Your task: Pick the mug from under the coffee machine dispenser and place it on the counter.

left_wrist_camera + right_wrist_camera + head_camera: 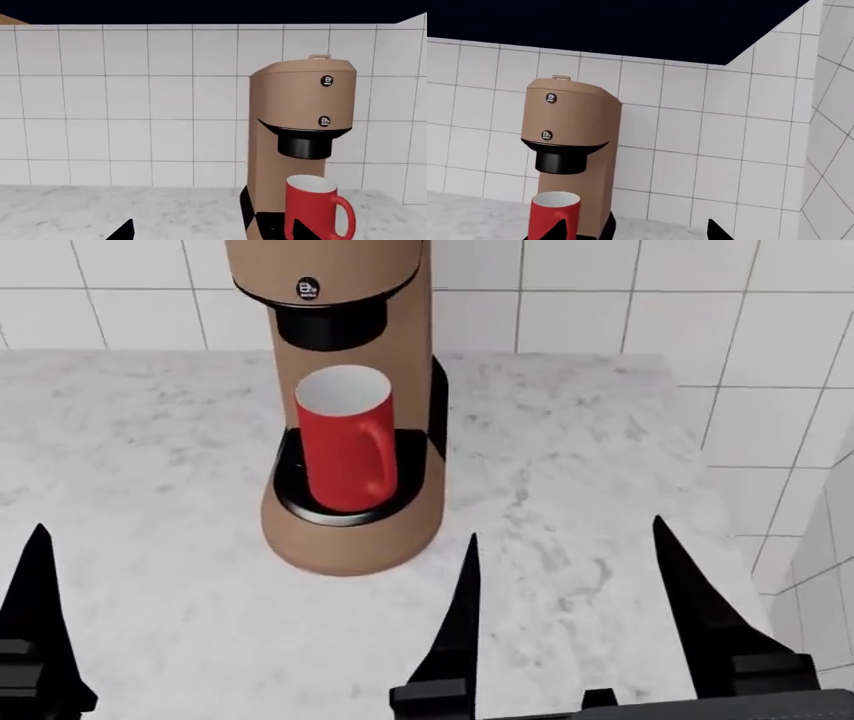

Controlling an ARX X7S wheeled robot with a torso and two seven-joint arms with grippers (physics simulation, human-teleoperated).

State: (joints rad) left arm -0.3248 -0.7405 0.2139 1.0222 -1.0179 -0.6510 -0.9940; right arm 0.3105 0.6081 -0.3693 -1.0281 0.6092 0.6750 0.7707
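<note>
Head looks down; both wrists face the coffee machine (350,400) level.

Counter (587,490) bare right of machine (360,530) — dispenser (327,325) close above mug (347,450).

The counter (601,490) is a white marble slab with grey veins, running back to a white tiled wall. Directly on it, near its back edge, stands the tan-brown coffee machine (354,530), its round base flat on the marble. The red mug (347,455) rests on the machine's black drip tray (407,485), not on the counter itself.
</note>
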